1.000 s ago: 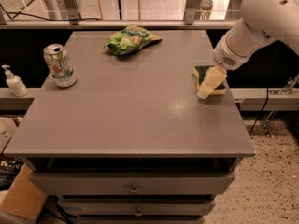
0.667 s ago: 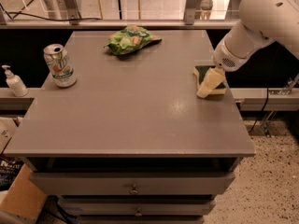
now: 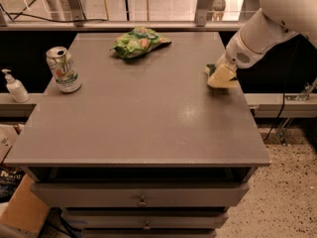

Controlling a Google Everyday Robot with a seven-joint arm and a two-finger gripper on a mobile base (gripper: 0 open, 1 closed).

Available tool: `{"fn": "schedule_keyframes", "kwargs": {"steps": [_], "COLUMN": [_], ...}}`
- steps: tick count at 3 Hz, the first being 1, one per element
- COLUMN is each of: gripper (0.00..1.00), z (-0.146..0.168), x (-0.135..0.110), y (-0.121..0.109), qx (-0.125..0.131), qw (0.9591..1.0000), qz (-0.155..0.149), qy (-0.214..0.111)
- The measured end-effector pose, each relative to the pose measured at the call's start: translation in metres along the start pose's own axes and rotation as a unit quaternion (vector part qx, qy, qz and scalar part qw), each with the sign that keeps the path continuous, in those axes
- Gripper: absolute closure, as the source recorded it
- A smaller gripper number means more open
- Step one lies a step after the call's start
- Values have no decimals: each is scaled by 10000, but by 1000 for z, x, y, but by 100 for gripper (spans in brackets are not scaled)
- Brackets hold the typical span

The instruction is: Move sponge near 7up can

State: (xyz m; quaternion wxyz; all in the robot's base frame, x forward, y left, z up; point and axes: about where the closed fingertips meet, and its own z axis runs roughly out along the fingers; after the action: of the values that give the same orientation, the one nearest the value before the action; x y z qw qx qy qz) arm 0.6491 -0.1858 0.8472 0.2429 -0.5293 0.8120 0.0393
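Camera view: gripper at sponge, well right of 7up can
Grip: closing on sponge
Sponge: likely light, soft; take across foam sides

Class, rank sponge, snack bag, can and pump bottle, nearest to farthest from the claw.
Claw: table's right edge.
1. Sponge, at the claw.
2. Snack bag, back centre.
3. Can, left edge.
4. Pump bottle, far left.

The bulky white robot arm slants down-left from the upper right. Its white cylindrical wrist sits just above and right of the jaws. The pale yellow gripper hangs low at the right edge of the grey table.
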Motion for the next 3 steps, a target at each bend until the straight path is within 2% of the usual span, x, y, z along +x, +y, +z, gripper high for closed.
{"fn": "schedule_keyframes", "kwargs": {"steps": [1,2,3], "gripper": [87,100,100], "z": [-7,-7,-13], "x": [-42,-99,-155], "y": [13,37,65], "qx": [-280,-628,-970], "qw": [9979,9899,9748], "qz": [-235,-578,-940], "qy": [-543,-1135,-1774]}}
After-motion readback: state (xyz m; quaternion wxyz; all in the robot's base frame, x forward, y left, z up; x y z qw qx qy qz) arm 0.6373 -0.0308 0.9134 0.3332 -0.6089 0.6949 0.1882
